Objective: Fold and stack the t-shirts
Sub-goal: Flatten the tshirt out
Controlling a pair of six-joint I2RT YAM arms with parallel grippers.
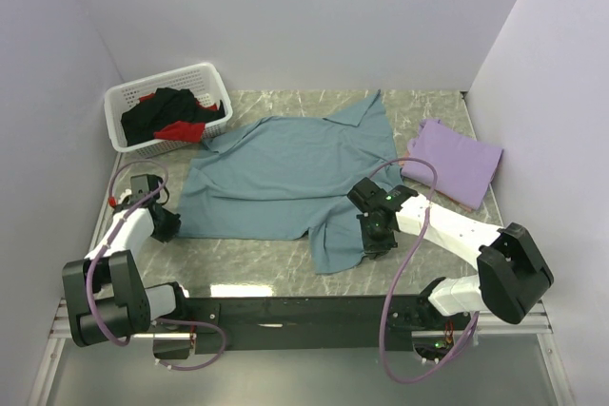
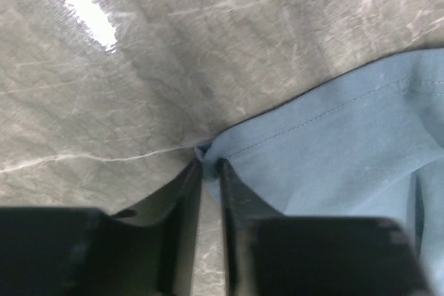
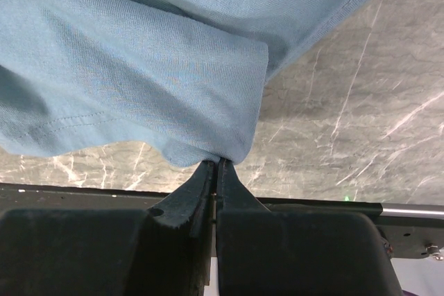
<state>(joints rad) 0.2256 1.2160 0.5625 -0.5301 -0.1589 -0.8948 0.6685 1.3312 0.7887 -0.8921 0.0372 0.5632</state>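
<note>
1. Your right end effector (image 3: 215,166): jaws closed, pinching a folded edge of the teal-blue t-shirt (image 3: 139,67).
2. Your left end effector (image 2: 210,166): jaws narrow, with that shirt's hem corner at their tips. You cannot tell whether it is gripped.
3. The shirt lies spread on the worktop (image 1: 247,259) between both end effectors.
4. Beyond the right end effector: lavender t-shirt (image 1: 455,161), lying flat.
5. Beyond the left end effector: white basket (image 1: 162,83) holding a black t-shirt (image 1: 169,106) and a red t-shirt (image 1: 181,130).
</note>
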